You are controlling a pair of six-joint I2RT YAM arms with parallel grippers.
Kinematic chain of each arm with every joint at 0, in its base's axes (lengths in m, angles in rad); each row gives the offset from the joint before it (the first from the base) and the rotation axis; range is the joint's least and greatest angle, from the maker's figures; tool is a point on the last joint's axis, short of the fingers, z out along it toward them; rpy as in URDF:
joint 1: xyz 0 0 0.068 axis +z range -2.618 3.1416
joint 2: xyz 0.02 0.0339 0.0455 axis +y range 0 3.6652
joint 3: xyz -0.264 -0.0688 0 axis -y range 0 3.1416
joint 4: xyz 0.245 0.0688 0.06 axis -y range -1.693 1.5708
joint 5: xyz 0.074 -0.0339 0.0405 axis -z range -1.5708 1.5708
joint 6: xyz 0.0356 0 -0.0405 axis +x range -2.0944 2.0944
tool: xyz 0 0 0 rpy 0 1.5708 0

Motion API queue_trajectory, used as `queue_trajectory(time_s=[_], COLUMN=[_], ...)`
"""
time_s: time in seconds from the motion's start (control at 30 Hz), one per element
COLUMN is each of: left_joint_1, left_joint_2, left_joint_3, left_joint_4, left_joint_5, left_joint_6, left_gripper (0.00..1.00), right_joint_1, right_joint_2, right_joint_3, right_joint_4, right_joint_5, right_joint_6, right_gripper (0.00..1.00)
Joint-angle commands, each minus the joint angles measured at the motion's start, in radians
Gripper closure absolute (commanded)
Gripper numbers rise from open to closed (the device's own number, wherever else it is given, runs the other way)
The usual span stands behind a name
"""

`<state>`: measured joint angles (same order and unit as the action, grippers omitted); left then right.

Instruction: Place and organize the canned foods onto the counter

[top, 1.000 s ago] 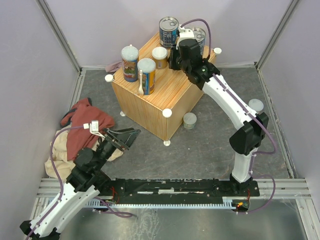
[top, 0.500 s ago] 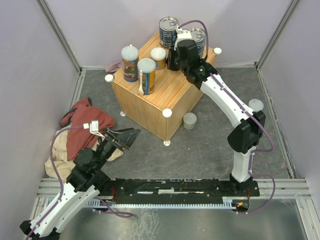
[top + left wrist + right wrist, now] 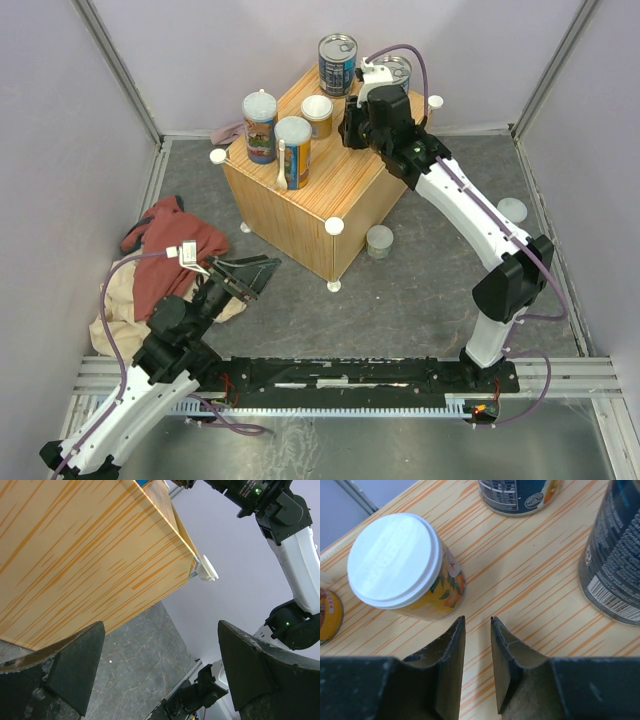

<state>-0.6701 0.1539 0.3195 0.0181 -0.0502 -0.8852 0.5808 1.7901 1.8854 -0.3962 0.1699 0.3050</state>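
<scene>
Lilac walls (image 3: 60,100) enclose grey floor (image 3: 420,270); right tool (image 3: 477,620) nearly closed, empty, over counter (image 3: 340,175); left tool (image 3: 161,630) gapes empty.

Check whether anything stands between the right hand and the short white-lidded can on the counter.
Nothing visible does. The right hand hovers over bare wood of the counter. The short white-lidded can stands just ahead and left of it, with no other can between them.
</scene>
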Motion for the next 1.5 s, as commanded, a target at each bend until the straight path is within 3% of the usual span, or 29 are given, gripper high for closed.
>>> queue_trajectory(time_s=[0.0,0.43,1.07,1.27,1.47], left_joint_1=[-0.003,-0.003,-0.003,-0.003,-0.004], left_joint_2=[-0.013,-0.015,0.006,-0.018,-0.024], left_joint_3=[-0.003,-0.005,-0.005,-0.003,0.021], left_joint_4=[0.052,0.049,0.057,0.043,0.01], left_joint_5=[0.004,0.001,-0.005,-0.012,-0.015], left_joint_6=[0.026,0.028,0.048,0.044,0.048], left_gripper=[0.0,0.0,0.0,0.0,0.0], right_joint_1=[0.004,0.005,0.006,0.011,0.024], right_joint_2=[-0.041,0.009,0.138,-0.002,-0.183], right_joint_3=[-0.008,0.041,0.224,0.061,-0.119], right_joint_4=[0.05,0.091,0.057,0.086,0.094], right_joint_5=[-0.089,-0.177,-0.161,-0.132,-0.099], right_joint_6=[-0.009,0.021,0.024,0.011,-0.004], right_gripper=[0.66,0.66,0.65,0.59,0.44])
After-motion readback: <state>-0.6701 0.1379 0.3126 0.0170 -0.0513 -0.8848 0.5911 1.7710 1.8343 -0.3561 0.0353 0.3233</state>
